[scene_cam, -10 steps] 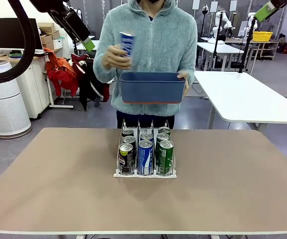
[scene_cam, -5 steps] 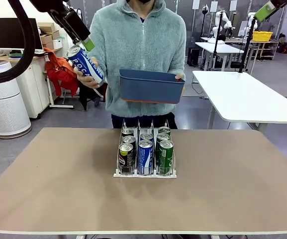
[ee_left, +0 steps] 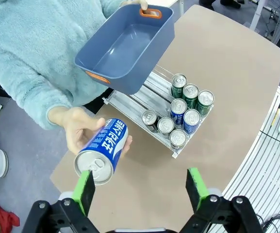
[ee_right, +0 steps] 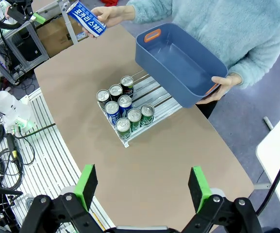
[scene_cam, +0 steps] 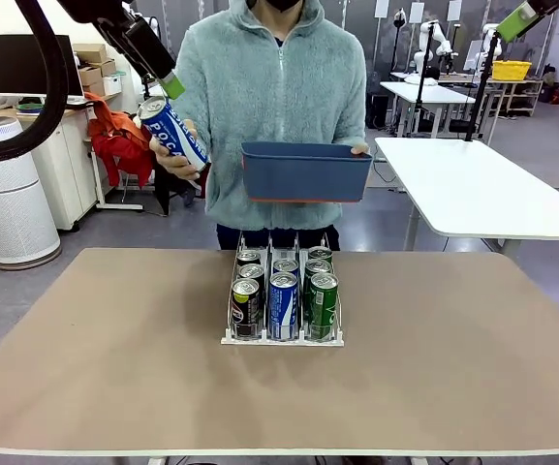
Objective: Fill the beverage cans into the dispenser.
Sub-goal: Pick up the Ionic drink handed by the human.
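A person at the far side holds a blue can with white lettering (scene_cam: 174, 133) tilted in one hand, just below my left gripper (scene_cam: 170, 85). In the left wrist view that can (ee_left: 103, 150) has its silver top close to my left finger (ee_left: 85, 190); the left gripper (ee_left: 140, 187) is open and holds nothing. The dispenser (scene_cam: 281, 341) stands mid-table with several dark, blue and green cans (scene_cam: 283, 291) in three lanes. My right gripper (ee_right: 142, 187) hangs open high above the table, the dispenser (ee_right: 156, 104) below it.
The person's other hand holds an empty dark-blue bin (scene_cam: 305, 171) above the far end of the dispenser. Bare tabletop (scene_cam: 114, 358) lies on both sides of the rack. A white table (scene_cam: 482, 194) stands behind on the right.
The person's hand has carried the blue can from in front of the chest out to picture left, up beside my left gripper. The bin has levelled and shifted slightly right. Both arms stayed still.
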